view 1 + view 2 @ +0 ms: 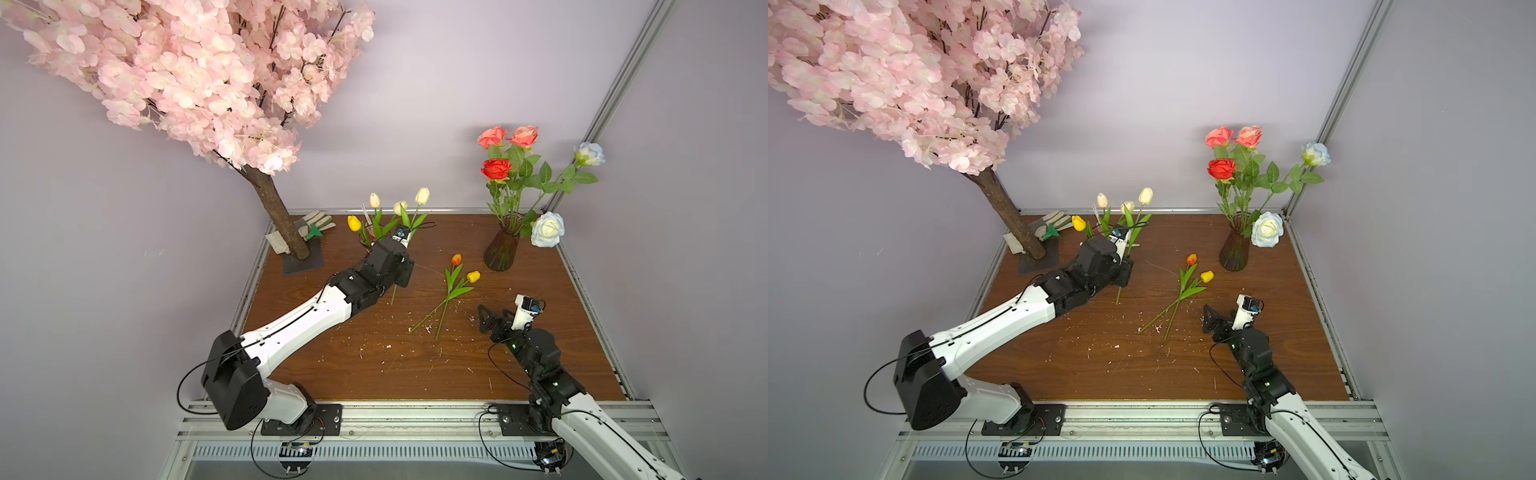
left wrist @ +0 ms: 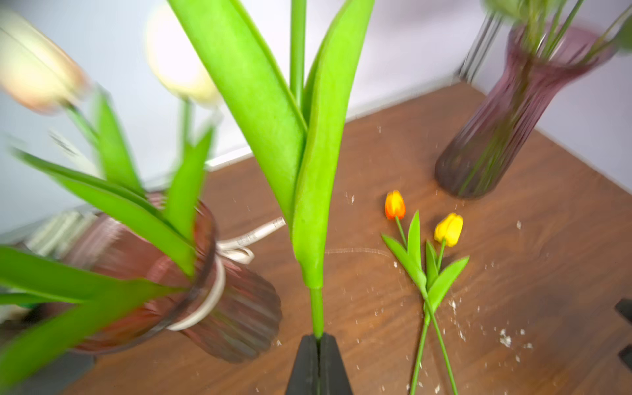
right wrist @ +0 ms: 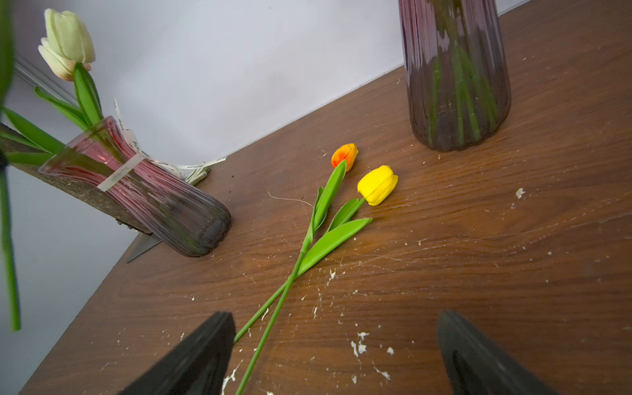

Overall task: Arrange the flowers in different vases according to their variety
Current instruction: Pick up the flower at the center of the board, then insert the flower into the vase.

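Tulip stem [image 2: 316, 311] clamped in our left claw [image 2: 318, 338], right claw [image 3: 335, 314] apart. We'd lower it plumb into the ribboned vase [image 2: 246, 307] at ten o'clock.

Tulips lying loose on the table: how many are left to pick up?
2. The orange tulip and the yellow tulip lie in the middle of the table, stems crossed. Another tulip stem is pinched in the shut left gripper, off the table. None appear hidden.

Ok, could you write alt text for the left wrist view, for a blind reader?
The shut left gripper holds a leafy tulip stem near the ribboned vase. An orange tulip and a yellow tulip lie on the table.
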